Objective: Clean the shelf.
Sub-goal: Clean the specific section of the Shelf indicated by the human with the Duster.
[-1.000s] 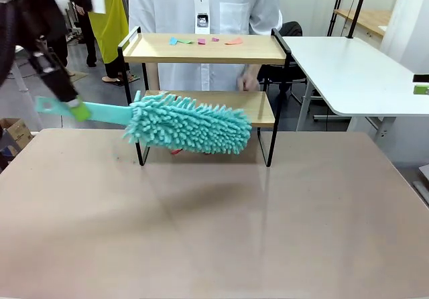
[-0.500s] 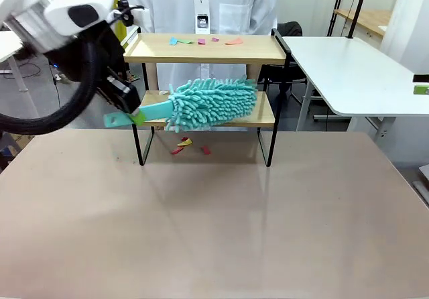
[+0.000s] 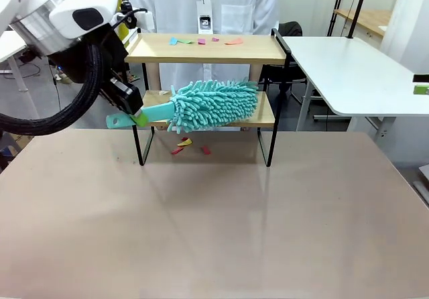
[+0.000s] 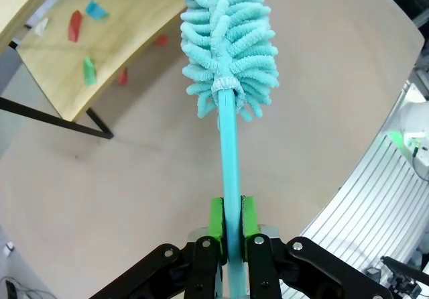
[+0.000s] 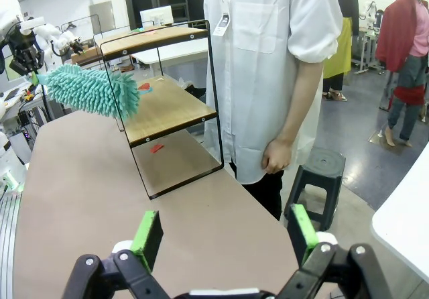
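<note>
The shelf [image 3: 267, 111] stands at the table's far side, two wooden boards in a black frame. Small coloured paper scraps [image 3: 202, 41] lie on its top board. My left gripper [image 3: 137, 118] is shut on the handle of a teal fluffy duster [image 3: 214, 103], whose head is held in the air in front of the lower board. In the left wrist view the green pads [image 4: 216, 220] clamp the duster handle [image 4: 230, 151], with a scrap-strewn shelf board [image 4: 127, 24] beside the head. My right gripper [image 5: 224, 235] stands open and empty, far off to the side of the shelf [image 5: 175, 112].
More scraps [image 3: 185, 143] lie on the table under the shelf. A person in a white coat [image 3: 201, 4] stands right behind the shelf, one hand [image 5: 276, 155] hanging down. A white table [image 3: 348, 71] stands at back right, a black stool [image 5: 322, 168] beside the person.
The left arm swung in toward the shelf and carried the duster closer to the lower board. Scraps under the shelf are now uncovered. In the last half second it hardly moved.
</note>
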Motion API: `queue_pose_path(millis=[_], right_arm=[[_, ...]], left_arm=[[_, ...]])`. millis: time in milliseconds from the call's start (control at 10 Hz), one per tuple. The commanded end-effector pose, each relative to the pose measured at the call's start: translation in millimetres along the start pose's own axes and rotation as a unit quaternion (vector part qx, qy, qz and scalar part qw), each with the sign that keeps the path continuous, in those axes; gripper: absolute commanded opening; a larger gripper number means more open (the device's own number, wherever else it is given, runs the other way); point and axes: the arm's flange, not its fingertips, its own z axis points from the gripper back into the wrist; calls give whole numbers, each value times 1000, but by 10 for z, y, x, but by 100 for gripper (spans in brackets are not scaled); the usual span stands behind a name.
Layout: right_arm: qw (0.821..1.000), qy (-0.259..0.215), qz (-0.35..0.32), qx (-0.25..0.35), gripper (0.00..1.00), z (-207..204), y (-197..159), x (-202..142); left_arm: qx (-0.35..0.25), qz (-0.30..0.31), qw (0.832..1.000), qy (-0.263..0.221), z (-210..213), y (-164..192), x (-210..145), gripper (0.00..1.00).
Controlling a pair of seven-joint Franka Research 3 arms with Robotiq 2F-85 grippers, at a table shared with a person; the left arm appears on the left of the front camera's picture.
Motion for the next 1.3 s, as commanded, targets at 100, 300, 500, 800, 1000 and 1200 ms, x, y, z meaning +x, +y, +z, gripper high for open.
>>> queue_pose_path(millis=[100,300,500,800,1000,1200], right_arm=[[1000,0,2,1,100,-7,2,23],[1000,0,2,1,100,-7,2,23],[1000,0,2,1,100,-7,2,23],[1000,0,2,1,100,-7,2,23],[1000,0,2,1,100,-7,2,23],[1000,0,2,1,100,-7,2,23]], left_arm=[[34,40,998,-19,-192,-250,137,13],[80,83,993,-23,-356,-494,239,13],[111,127,985,-44,-501,-744,376,13],[154,181,968,-86,-783,-1081,603,13],[153,200,962,-110,-937,-1165,755,13],[148,209,960,-117,-1108,-1191,906,13]])
